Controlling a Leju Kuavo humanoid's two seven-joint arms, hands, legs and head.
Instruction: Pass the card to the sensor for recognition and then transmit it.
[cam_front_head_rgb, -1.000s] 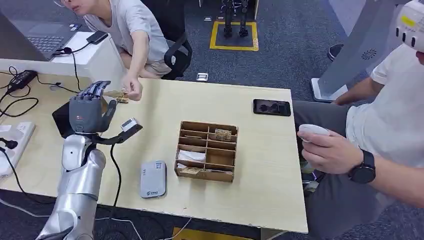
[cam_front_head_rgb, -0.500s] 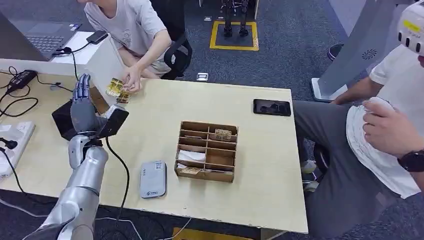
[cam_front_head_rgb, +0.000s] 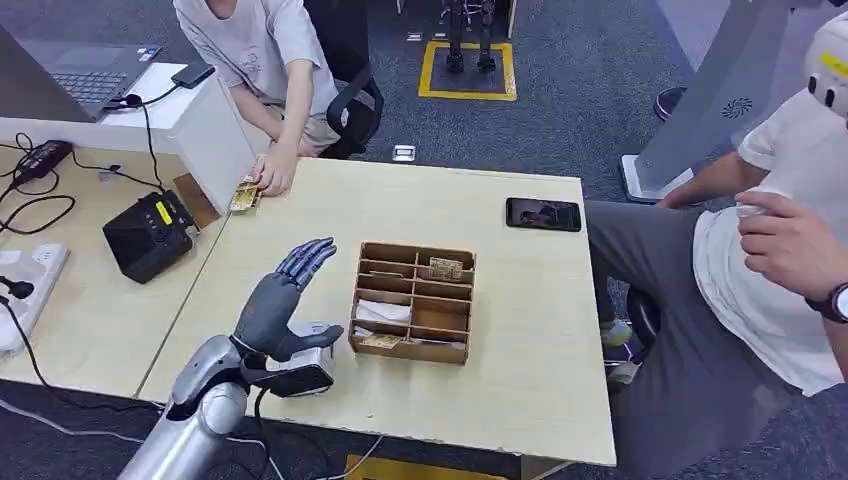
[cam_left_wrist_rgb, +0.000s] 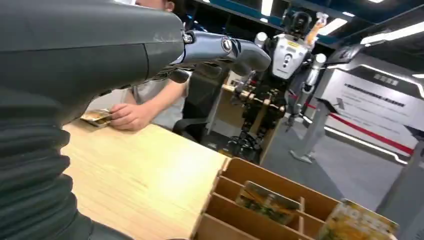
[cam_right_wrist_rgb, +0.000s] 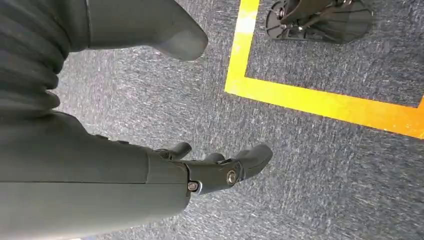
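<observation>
Sensor (cam_front_head_rgb: 305, 366) half hidden behind left robot hand (cam_front_head_rgb: 280, 300) (wrist camera too), card prints unreadable

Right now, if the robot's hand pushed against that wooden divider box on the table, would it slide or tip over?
Probably slide. The wooden divider box looks low and wide, sitting flat on the smooth table, so tipping seems unlikely. It appears thin-walled and holds a few cards, so it is likely light. The left hand is open beside it.

Pale wooden table (cam_front_head_rgb: 520, 330) in the middle, second desk (cam_front_head_rgb: 70, 330) joined on the left. Dark blue-grey carpet (cam_front_head_rgb: 570, 110) beyond, with a yellow square outline (cam_front_head_rgb: 468, 94) marked far off. Black office chair (cam_front_head_rgb: 355, 105) at the far edge. Bright ceiling strip lights (cam_left_wrist_rgb: 332, 25).
</observation>
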